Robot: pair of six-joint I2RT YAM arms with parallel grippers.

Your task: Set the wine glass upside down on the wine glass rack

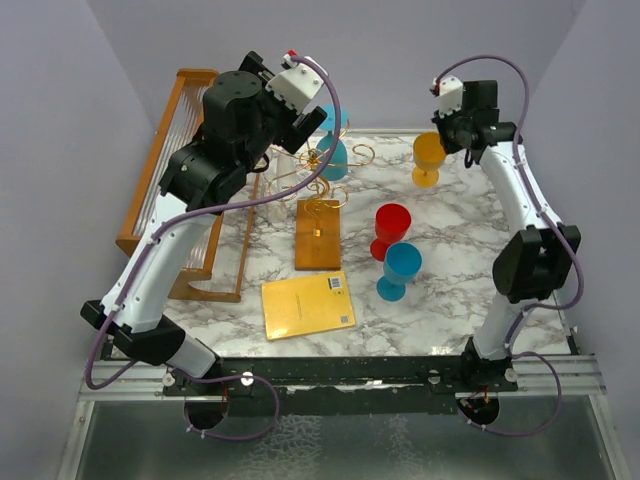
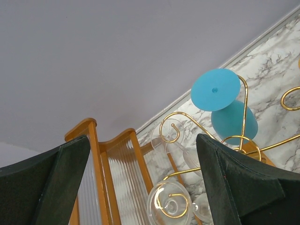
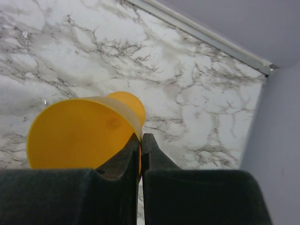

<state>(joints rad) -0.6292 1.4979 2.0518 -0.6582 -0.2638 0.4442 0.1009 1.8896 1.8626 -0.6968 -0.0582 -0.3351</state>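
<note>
- The right gripper [image 3: 141, 136] has its jaws pressed together on the rim of the yellow wine glass [image 3: 79, 136]. Only a thin sliver of yellow shows between them, so the pinched wall is hard to make out.
- The glass's bowl spreads to the left of those fingers and its foot peeks out beyond the bowl. The stem is hidden, and the worktop [image 3: 93, 42] lies beneath.
- The left gripper [image 2: 143, 140] hangs with its jaws wide apart and nothing between them.
- Just below and ahead of it stands the wine glass rack [image 2: 187, 117]; its base is cut off in this wrist view.
- A teal glass [image 2: 233, 119] hangs upside down to that gripper's right.
- Clear glasses [image 2: 168, 204] sit below it in the rack's curls, their outlines faint and partly cropped.
- A wooden frame [image 2: 101, 159] stands to its left, half hidden by the finger.
</note>
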